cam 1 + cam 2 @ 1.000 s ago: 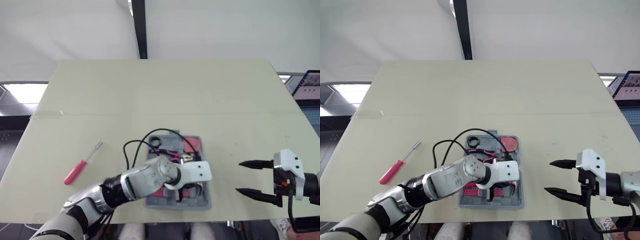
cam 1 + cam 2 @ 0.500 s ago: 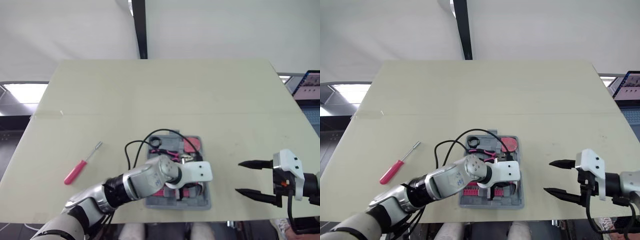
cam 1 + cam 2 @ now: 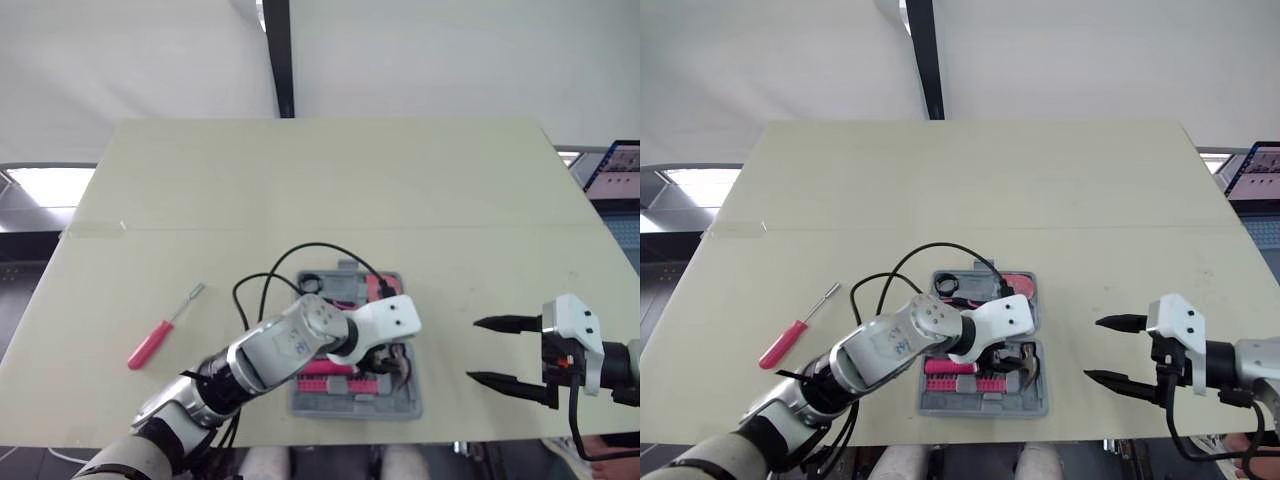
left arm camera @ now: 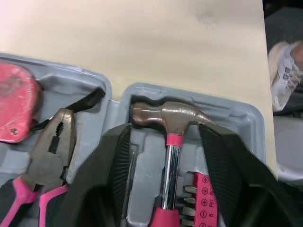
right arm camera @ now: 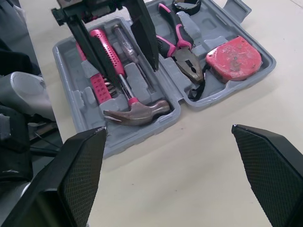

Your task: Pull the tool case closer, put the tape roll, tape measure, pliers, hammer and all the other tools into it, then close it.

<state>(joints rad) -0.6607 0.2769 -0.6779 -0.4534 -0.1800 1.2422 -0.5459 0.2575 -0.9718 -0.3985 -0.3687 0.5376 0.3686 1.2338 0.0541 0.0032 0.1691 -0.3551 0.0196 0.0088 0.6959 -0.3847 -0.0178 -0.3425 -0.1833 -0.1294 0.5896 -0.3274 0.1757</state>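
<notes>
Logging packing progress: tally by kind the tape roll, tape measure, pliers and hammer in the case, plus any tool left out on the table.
Tape roll: 1
Tape measure: 1
Pliers: 1
Hammer: 1
Screwdriver, out on the table: 1
Total: 5

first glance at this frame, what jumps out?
The open grey tool case near the front edge of the table, with the left gripper over it, open and straddling the hammer lying in its slot. A red-handled screwdriver lies alone on the table to the case's left; the right gripper hangs open to its right.
</notes>
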